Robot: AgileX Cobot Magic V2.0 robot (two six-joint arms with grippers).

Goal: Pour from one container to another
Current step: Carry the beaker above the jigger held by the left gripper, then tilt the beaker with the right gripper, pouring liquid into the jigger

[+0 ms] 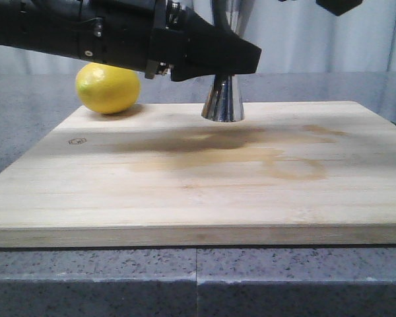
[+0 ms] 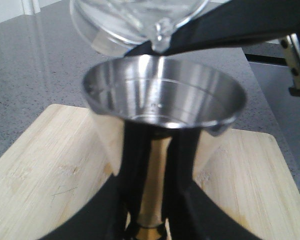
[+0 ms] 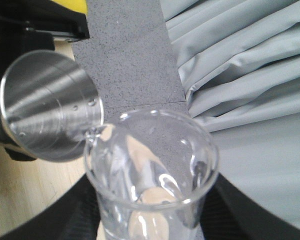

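The steel jigger [image 1: 222,100] is held in the air above the wooden board [image 1: 198,178]. My left gripper [image 1: 226,71] is shut on the jigger at its narrow waist. In the left wrist view the left gripper [image 2: 157,167] has black fingers on both sides of the gold-toned stem, under the jigger's open cup [image 2: 162,95]. The clear glass beaker [image 2: 135,20] hangs tilted above, its pouring lip over the cup's far rim. My right gripper [image 3: 150,222] is shut on the beaker [image 3: 150,165], with the jigger [image 3: 50,110] just beside the lip. I cannot tell whether liquid is flowing.
A yellow lemon [image 1: 107,87] lies at the board's back left corner, behind the left arm. Damp brown stains [image 1: 251,155] mark the board's middle. The board sits on a grey speckled counter [image 1: 185,277], with a pale curtain [image 3: 250,75] behind.
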